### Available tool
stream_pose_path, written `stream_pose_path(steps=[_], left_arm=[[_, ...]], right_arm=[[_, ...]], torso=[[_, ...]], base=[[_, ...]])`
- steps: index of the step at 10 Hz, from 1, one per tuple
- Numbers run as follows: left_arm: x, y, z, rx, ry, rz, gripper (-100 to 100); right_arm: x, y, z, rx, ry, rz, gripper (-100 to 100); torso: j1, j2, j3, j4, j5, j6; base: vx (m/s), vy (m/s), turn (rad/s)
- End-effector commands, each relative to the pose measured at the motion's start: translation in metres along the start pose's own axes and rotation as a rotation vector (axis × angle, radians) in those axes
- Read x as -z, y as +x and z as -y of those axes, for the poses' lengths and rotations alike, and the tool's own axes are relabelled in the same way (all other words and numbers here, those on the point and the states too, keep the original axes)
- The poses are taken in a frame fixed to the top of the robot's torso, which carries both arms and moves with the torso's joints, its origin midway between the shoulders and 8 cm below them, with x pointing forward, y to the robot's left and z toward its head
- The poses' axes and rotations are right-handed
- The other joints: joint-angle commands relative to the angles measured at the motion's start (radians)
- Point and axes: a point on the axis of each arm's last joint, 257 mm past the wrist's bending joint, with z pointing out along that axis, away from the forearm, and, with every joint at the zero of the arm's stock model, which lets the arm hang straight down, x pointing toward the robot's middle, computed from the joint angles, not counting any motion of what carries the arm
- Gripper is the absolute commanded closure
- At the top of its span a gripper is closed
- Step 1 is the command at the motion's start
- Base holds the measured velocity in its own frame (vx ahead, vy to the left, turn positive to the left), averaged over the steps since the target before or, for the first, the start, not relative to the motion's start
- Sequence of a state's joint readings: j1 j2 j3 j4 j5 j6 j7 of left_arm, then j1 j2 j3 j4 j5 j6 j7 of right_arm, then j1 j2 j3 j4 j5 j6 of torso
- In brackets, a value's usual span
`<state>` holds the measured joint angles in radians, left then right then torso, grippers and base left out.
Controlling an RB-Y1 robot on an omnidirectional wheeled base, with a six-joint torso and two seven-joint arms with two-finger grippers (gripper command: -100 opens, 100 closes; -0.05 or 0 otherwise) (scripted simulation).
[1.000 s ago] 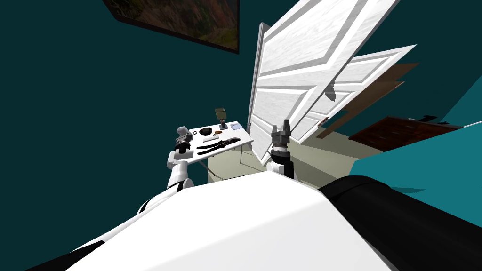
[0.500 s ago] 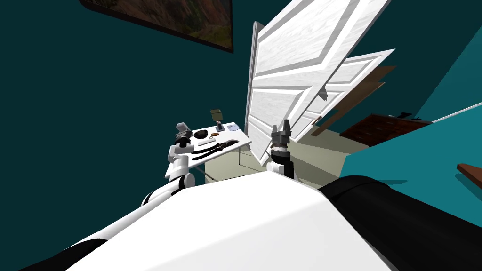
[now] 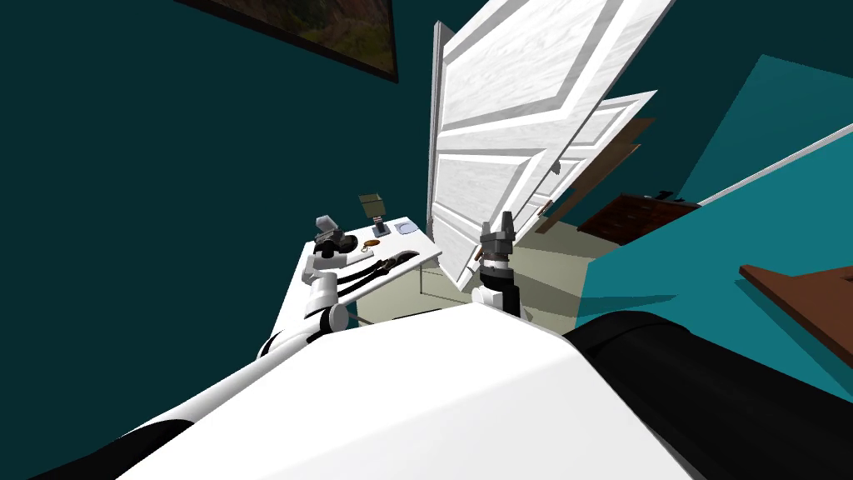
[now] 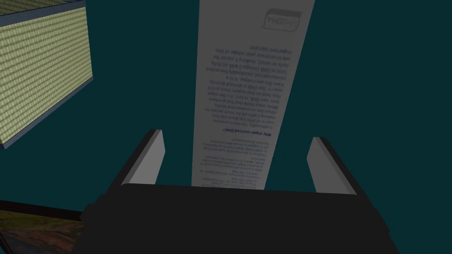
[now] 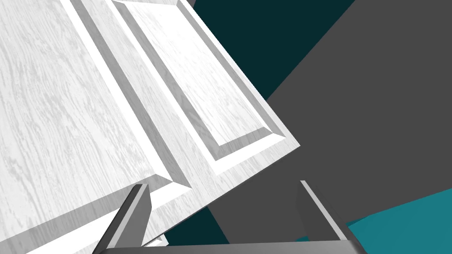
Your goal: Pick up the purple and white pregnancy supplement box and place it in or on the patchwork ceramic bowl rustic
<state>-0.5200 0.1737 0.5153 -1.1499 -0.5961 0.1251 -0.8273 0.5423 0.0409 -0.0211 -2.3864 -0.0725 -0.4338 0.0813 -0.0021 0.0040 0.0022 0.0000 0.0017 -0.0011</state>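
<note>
The left hand (image 4: 236,136) is open: its fingers stand clear of the white printed box (image 4: 247,88) that rises between them, with a gap along each long edge. In the head view the hand and box sit left of centre, at the left end of the white table (image 3: 426,247), just beside the dark bowl (image 3: 344,242). The right hand (image 3: 496,223), also open, stands at centre, close before the lower edge of the white door (image 3: 516,125).
</note>
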Motion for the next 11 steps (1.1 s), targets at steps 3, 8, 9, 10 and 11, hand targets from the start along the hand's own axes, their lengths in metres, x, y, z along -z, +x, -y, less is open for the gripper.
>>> stream_pose_path(steps=[3,8,9,10,11], left_arm=[[0.000,0.000,0.000,0.000,0.000,0.000,-100],[-0.012,-0.018,0.027,0.000,0.019,-0.009,-100],[-0.014,-0.022,0.033,0.000,0.023,-0.011,-100],[-0.018,-0.030,0.043,-0.002,0.031,-0.015,-100],[-0.020,-0.033,0.049,-0.003,0.035,-0.017,-100]], right_arm=[[0.000,0.000,0.000,0.000,0.000,0.000,0],[0.000,0.000,0.000,0.000,0.000,0.000,0],[0.000,0.000,0.000,0.000,0.000,0.000,0],[0.000,0.000,0.000,0.000,0.000,0.000,0],[0.000,0.000,0.000,0.000,0.000,0.000,0]], torso=[[0.000,0.002,0.001,0.001,0.000,0.000],[0.000,0.003,0.002,0.001,0.000,0.000],[0.000,0.004,0.002,0.001,0.000,0.000],[0.000,0.004,0.002,0.001,0.000,0.000],[0.000,0.004,0.002,0.001,0.000,0.000]], base=[[0.002,0.000,0.000],[-0.010,0.005,0.036],[-0.020,0.011,0.054],[-0.018,0.010,0.069],[-0.017,0.007,0.050]])
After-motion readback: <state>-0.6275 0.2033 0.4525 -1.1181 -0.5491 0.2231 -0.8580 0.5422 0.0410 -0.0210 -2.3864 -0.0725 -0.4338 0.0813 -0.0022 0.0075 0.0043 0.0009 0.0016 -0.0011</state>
